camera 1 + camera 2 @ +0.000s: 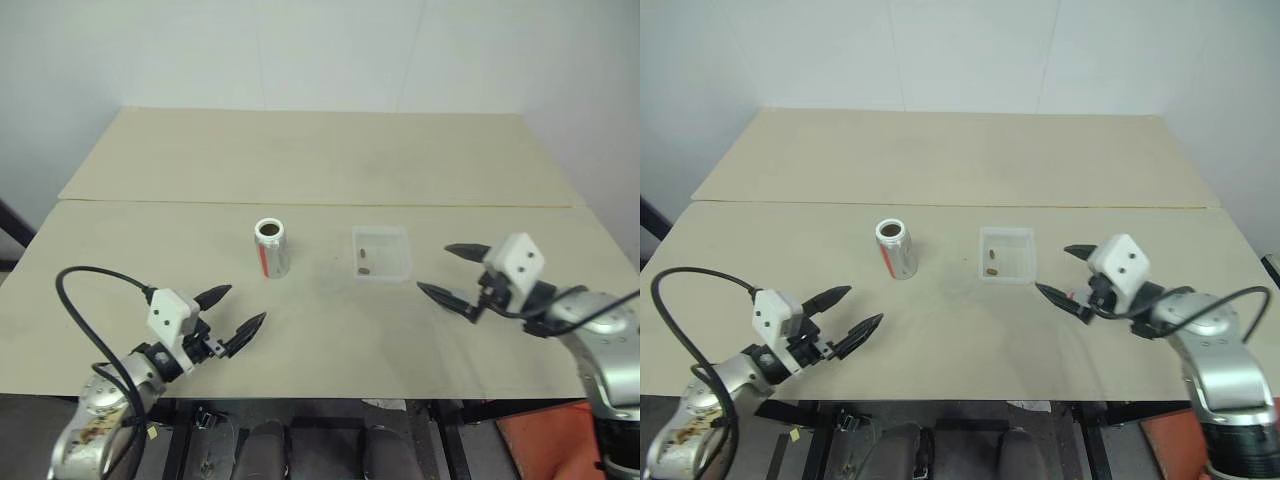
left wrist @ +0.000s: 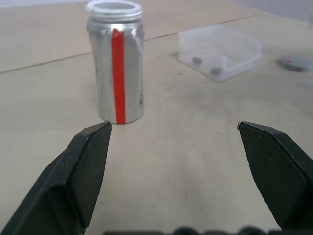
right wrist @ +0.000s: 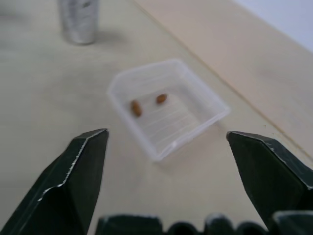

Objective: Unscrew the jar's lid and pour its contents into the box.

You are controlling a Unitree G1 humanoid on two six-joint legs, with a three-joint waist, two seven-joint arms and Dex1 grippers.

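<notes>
Jar [image 1: 272,249] stands upright near the middle of the pale table [image 1: 300,160], its mouth uncapped and its red stripe facing the robot. Just to its right, apart from it, sits the clear box [image 1: 381,253] with 2 brown pellets [image 3: 136,107] lying on its floor — the contents are already in the tray. In the left wrist view the lid [image 2: 295,62] lies flat on the table beyond the box, a small red mark on its top.

Left gripper [image 1: 233,318] hovers near the table's front edge, well short of the jar, its 2 black fingers [image 2: 78,171] spread wide with nothing between them. Right gripper [image 1: 452,272] hangs just to the right of the box, pointing toward it — its fingers [image 3: 73,181] are also spread wide and empty, touching neither the box nor the table.
</notes>
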